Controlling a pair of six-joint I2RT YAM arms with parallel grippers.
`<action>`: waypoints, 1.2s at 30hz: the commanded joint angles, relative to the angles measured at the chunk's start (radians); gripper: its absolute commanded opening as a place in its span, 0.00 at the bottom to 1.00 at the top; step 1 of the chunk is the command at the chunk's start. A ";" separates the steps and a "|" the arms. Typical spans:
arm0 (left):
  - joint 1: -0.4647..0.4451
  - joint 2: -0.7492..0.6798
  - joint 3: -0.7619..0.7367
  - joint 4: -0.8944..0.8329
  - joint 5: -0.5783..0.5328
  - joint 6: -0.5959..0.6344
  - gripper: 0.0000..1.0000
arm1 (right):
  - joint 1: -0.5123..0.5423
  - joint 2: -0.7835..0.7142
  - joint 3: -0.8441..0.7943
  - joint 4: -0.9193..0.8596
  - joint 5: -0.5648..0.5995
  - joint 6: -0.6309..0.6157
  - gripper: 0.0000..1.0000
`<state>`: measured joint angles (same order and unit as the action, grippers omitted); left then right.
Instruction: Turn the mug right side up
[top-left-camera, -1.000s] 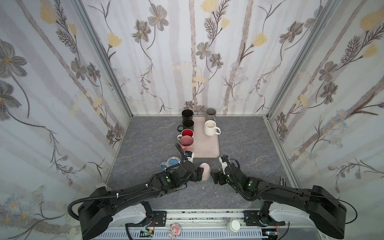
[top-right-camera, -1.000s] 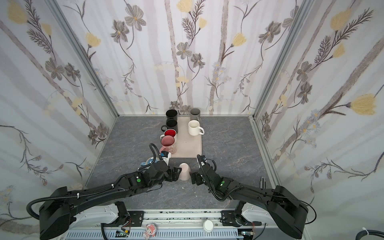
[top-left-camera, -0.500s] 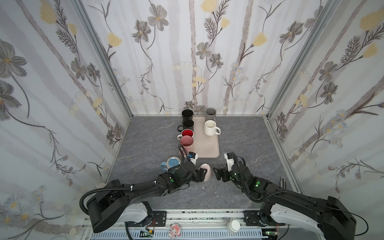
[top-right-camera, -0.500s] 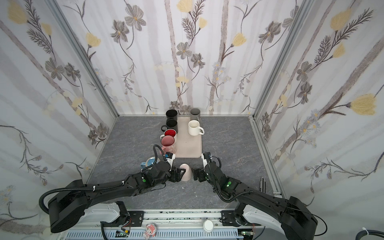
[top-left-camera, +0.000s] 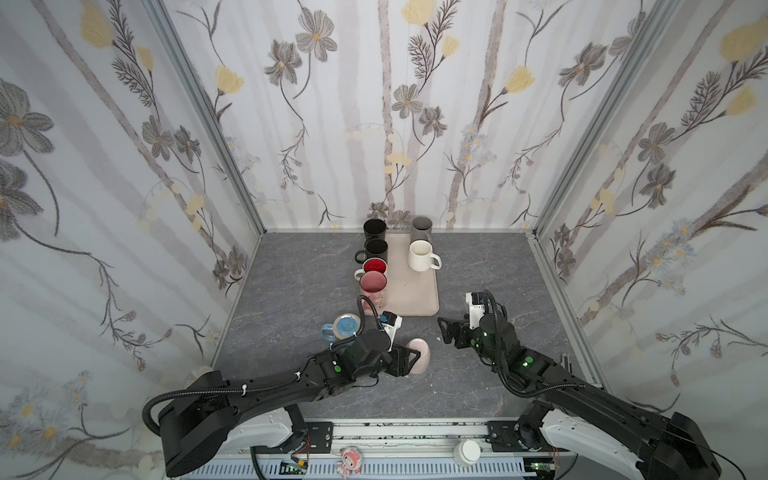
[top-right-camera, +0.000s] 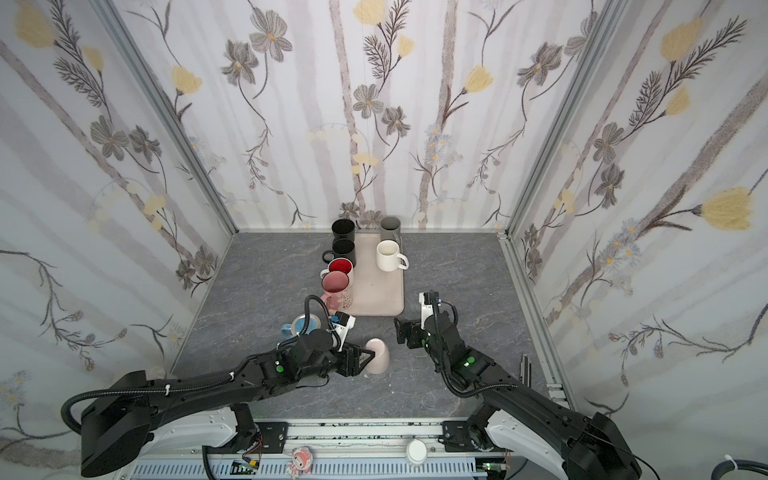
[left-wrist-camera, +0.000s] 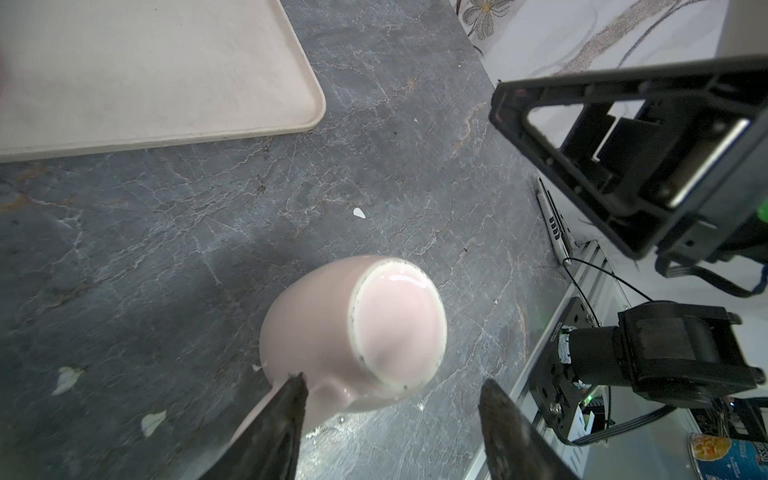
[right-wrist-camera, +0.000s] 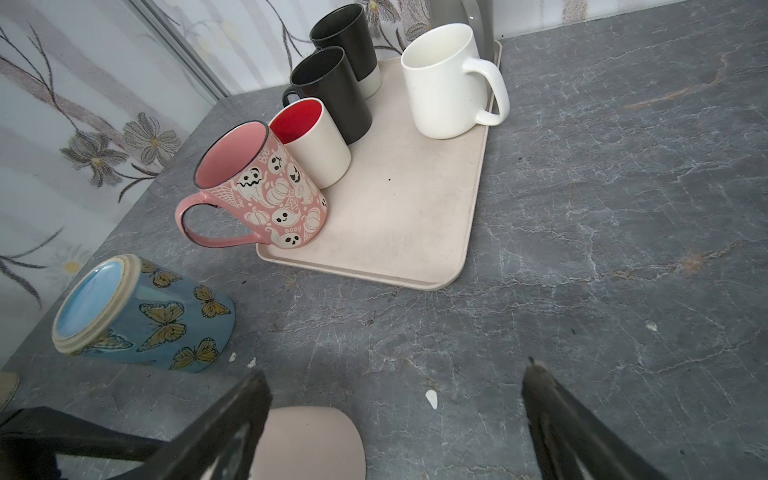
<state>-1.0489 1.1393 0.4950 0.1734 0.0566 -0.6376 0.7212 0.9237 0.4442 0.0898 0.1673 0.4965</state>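
A plain pink mug (top-left-camera: 419, 356) (top-right-camera: 378, 356) stands base up on the grey table, near the front. In the left wrist view its pale base (left-wrist-camera: 395, 324) faces the camera and its handle stub sits by one finger (left-wrist-camera: 286, 411). My left gripper (top-left-camera: 409, 359) (top-right-camera: 365, 358) (left-wrist-camera: 390, 399) is open around the handle side. That finger touches the mug wall, and the other finger stands clear of it. My right gripper (top-left-camera: 446, 330) (top-right-camera: 401, 330) (right-wrist-camera: 395, 386) is open and holds nothing, a short way right of the mug (right-wrist-camera: 307, 444).
A blue butterfly mug (top-left-camera: 345, 326) (top-right-camera: 303, 326) (right-wrist-camera: 141, 316) stands base up just left of my left wrist. Behind it, a beige tray (top-left-camera: 419, 299) (top-right-camera: 382, 299) (right-wrist-camera: 395, 216) (left-wrist-camera: 145, 75) carries several upright mugs, including a pink ghost mug (right-wrist-camera: 257, 191) and a white one (right-wrist-camera: 444, 83).
My left jaws have narrowed around the pink mug's handle side. My right gripper has drawn back from the mug, up and to the right, still open.
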 joint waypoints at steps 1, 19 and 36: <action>-0.038 -0.033 -0.004 -0.142 -0.093 0.007 0.71 | -0.001 0.003 0.005 0.001 -0.036 0.013 0.94; -0.105 0.115 0.001 0.026 -0.195 0.205 0.71 | -0.001 -0.003 0.016 -0.015 -0.063 0.003 0.94; -0.114 0.136 0.035 -0.111 -0.238 0.218 0.45 | -0.001 0.001 0.010 -0.004 -0.066 0.006 0.94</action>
<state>-1.1580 1.2705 0.5095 0.0929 -0.1337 -0.4404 0.7189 0.9199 0.4522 0.0647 0.1040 0.4999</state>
